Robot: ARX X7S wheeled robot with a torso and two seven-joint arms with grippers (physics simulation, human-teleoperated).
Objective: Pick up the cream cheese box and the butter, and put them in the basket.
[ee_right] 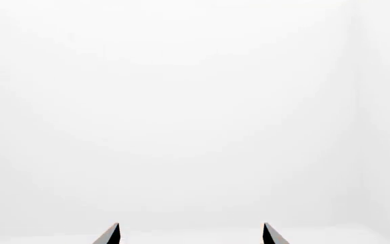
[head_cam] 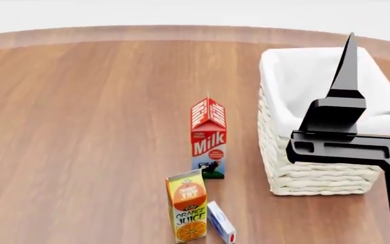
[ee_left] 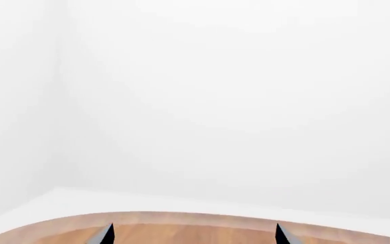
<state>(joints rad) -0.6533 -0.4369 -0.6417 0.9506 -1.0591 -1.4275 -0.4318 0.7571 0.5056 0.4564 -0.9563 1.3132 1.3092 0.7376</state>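
I see a round wooden bench point(head_cam: 79, 127) with a pale edge, a red-topped milk carton point(head_cam: 208, 138) standing upright mid-bench, an orange juice carton point(head_cam: 187, 206) upright nearer me, white walls beyond.

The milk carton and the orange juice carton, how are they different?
The milk carton is red and white with a peaked roof top; the orange juice carton is orange and yellow with a flat top. The milk carton is taller, the juice carton shorter. The milk carton stands farther from the robot, on its own; the juice carton stands nearer, with a small white and blue box close beside it. Both stand upright on the wooden table.
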